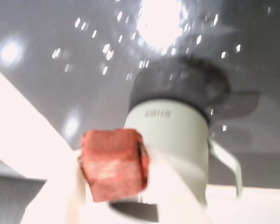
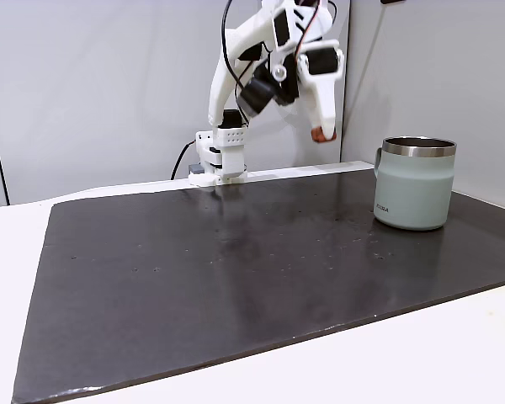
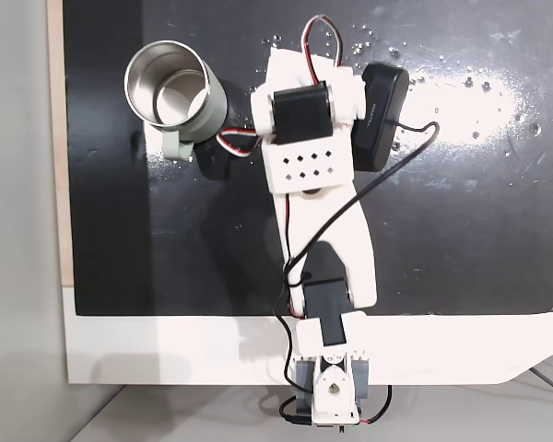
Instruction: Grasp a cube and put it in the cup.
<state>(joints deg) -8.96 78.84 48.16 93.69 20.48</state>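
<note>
Closest to the wrist camera, the small reddish-brown, slightly rounded cube sits pinched in the white two-finger gripper, with the pale sage-green steel-rimmed mug just beyond it, handle toward the right of that view. Seen from a fixed view at table height, the gripper hangs in the air to the left of the mug and above its rim level, clamped on the cube. Beneath the mug spreads a dark glossy mat; the white arm's base stands at the mat's far edge.
</note>
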